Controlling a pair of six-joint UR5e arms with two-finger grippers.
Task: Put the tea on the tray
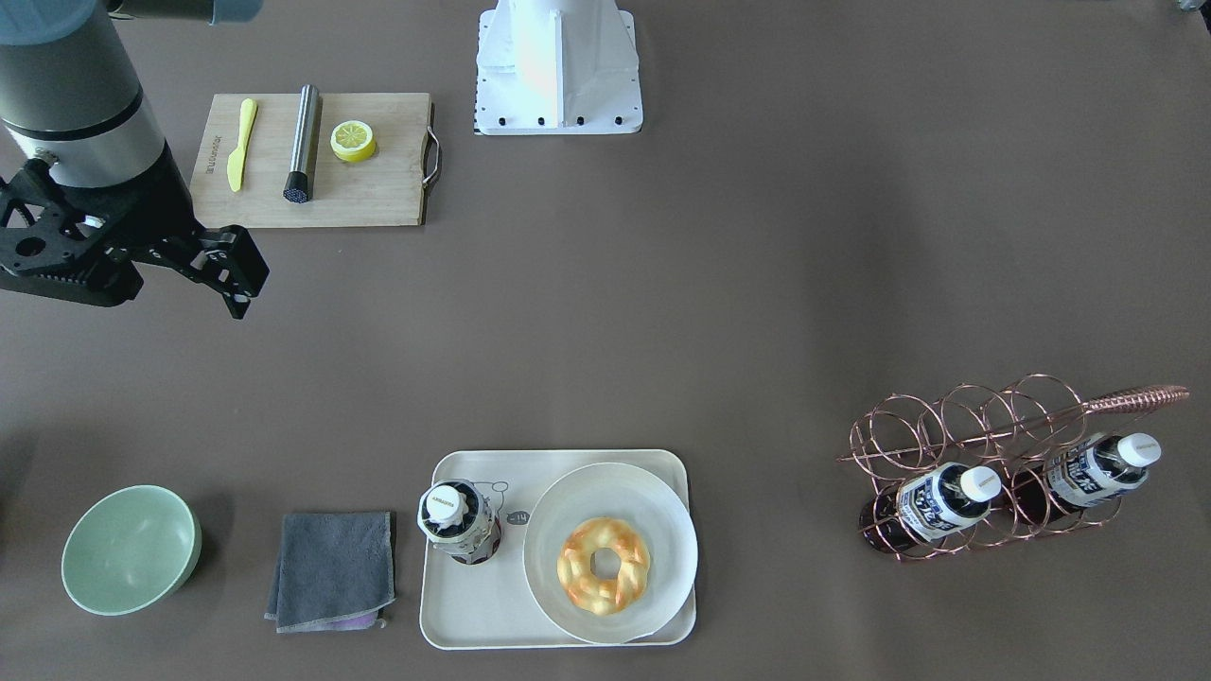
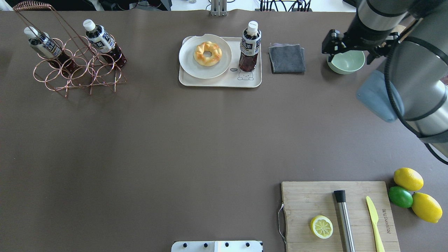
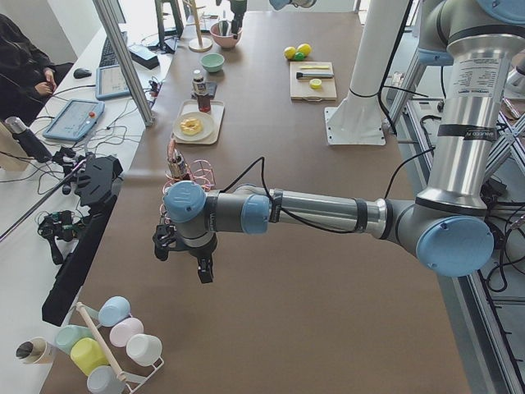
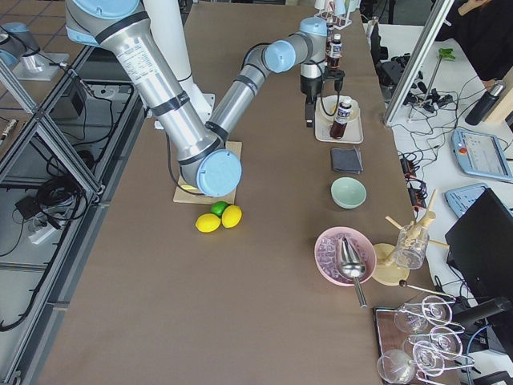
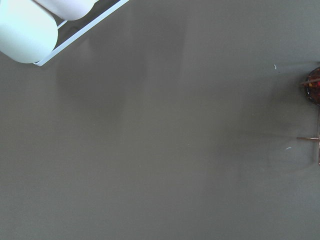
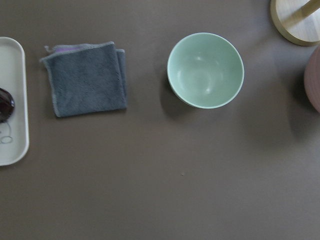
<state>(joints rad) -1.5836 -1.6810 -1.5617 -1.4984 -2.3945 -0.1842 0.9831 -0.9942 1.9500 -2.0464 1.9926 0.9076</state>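
The tea (image 1: 459,518), a small bottle of dark drink with a white cap, stands upright on the cream tray (image 1: 492,615), beside a white plate (image 1: 662,530) that holds a doughnut. It shows the same way in the overhead view (image 2: 249,45) on the tray (image 2: 252,83). My right gripper (image 1: 142,279) hangs open and empty high above the table, over the green bowl in the overhead view (image 2: 354,47), well apart from the tea. My left gripper (image 3: 182,261) shows only in the exterior left view, high over bare table past the wire rack. It is open.
A copper wire rack (image 2: 70,66) at the far left holds two more tea bottles (image 2: 101,38). A grey cloth (image 2: 287,58) and a green bowl (image 2: 346,62) lie right of the tray. A wooden board (image 2: 315,199) with a lemon half, a metal muddler and a yellow knife sits near, with whole citrus (image 2: 407,178) beside it.
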